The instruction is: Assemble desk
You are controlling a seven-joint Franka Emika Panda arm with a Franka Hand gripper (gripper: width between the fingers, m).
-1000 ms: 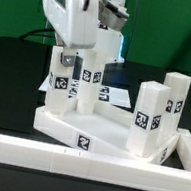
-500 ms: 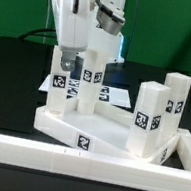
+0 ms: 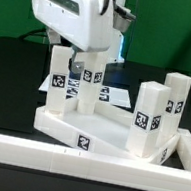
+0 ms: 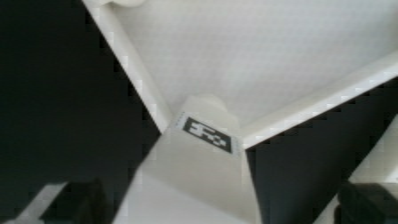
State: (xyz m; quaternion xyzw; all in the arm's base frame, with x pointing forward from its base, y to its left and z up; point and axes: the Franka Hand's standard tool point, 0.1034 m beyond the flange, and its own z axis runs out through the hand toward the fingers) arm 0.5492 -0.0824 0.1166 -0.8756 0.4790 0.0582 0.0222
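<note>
The desk's white tabletop (image 3: 87, 133) lies upside down with its rim up. Four white tagged legs stand in its corners: front left leg (image 3: 59, 77), back left leg (image 3: 93, 78), front right leg (image 3: 147, 118), back right leg (image 3: 173, 102). My gripper (image 3: 73, 51) hangs over the front left leg, open. In the wrist view that leg (image 4: 192, 175) with its tag (image 4: 210, 133) runs between my dark fingers (image 4: 63, 205), with a gap on each side. My gripper (image 4: 217, 208) holds nothing.
A long white rail (image 3: 71, 162) borders the table's front and turns up the exterior view's right (image 3: 189, 151). The marker board (image 3: 40, 80) lies flat behind the tabletop on the black table. A green wall stands at the back.
The jaws have spread apart and let go of the front left leg. The hand has stayed at the same height. The leg stays standing in its corner.
</note>
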